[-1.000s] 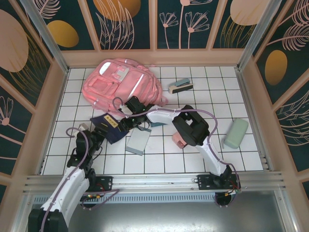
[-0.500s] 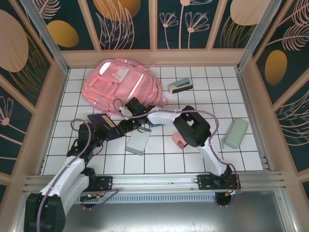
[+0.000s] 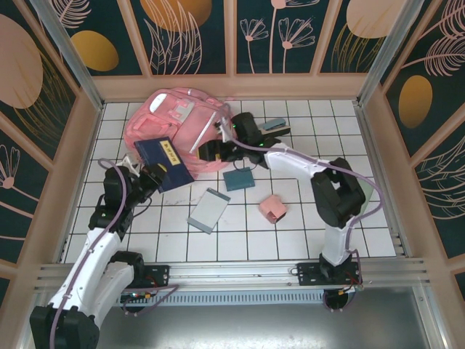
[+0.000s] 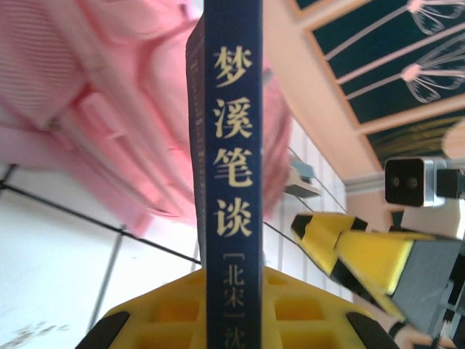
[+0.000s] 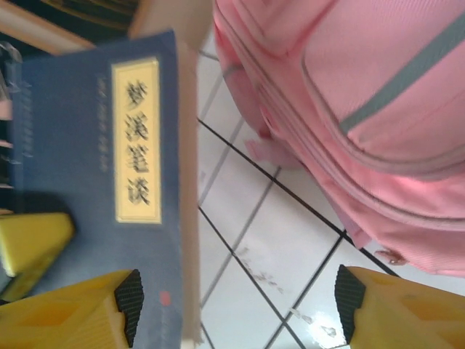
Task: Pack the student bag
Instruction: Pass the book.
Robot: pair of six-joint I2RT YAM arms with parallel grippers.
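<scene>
Backpack [image 3: 174, 120]: pink, far left of table [image 3: 305, 240], near back wall; lower edge covered by blue book [image 3: 163, 161].
Left gripper [image 3: 147, 177]: clamped on book's lower end, fingertips hidden behind it.
Right gripper [image 5: 234, 309]: fingers spread wide, just beside backpack.
Stapler [image 3: 275, 128]: partly behind right arm.

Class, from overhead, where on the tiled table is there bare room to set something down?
Free: far-right tiles past the grey stapler; near row before the small pink box. Crowded: beside the large pink fabric backpack, around the dark blue book.
</scene>
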